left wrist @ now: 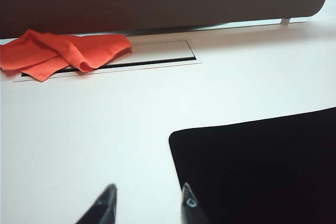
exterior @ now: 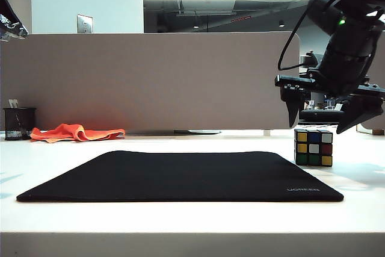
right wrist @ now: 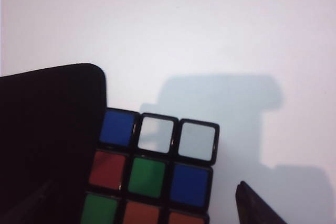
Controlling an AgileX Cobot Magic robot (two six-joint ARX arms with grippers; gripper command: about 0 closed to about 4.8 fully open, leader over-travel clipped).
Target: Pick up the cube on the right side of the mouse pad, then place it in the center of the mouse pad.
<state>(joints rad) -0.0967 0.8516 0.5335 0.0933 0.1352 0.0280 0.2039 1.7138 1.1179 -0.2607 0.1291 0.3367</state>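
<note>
Far left on the white table (exterior: 180,221): black mesh pen cup (exterior: 18,123), then an orange cloth (exterior: 75,132) bunched by the grey partition (exterior: 150,79); left gripper (left wrist: 148,203) hangs over bare table just off the mouse pad's left far corner, jaws apart, nothing between them, only its edge shows top-left in the exterior view; mouse pad (exterior: 180,176) lies flat mid-table, UGREEN lettering at its near right corner; cube (exterior: 313,147) sits on the table just beside the pad's right edge, toward the far corner, whether touching the pad I can't tell; right gripper (exterior: 325,117) is directly above the cube, pointing down, jaws spread wider than the cube, tips clear of it, not gripping.
</note>
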